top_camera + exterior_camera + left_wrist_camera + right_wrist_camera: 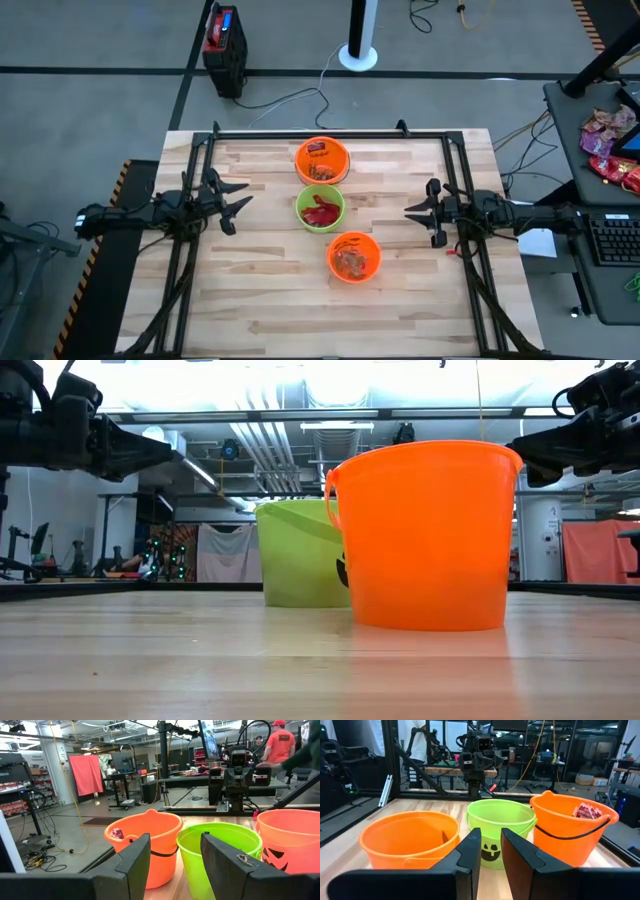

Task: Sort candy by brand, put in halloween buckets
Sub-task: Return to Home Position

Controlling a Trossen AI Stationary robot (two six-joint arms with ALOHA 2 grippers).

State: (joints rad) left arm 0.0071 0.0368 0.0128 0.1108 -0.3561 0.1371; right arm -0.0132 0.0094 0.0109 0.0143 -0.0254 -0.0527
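Three buckets stand upright in a slanting row mid-table: a far orange one (pixel 322 160) holding a red-pink packet and brown pieces, a lime green one (pixel 320 208) holding red packets, and a near orange one (pixel 354 256) holding brownish pieces. The right wrist view shows a pink packet (pixel 587 811) in the far orange bucket (pixel 572 827). My left gripper (pixel 236 203) hovers open to the left of the green bucket (pixel 220 850), and my right gripper (pixel 413 211) hovers nearly shut to its right. Both are raised off the table and hold nothing. In the low view the near orange bucket (pixel 430 535) hides part of the green one (pixel 295 555).
A black frame (pixel 330 132) runs along the table's far edge and sides. Bare wood lies around the buckets. To the right, off the table, a side desk holds loose candy packets (pixel 608 140) and a keyboard (pixel 615 240). A person in an orange shirt (pixel 280 745) stands in the room behind.
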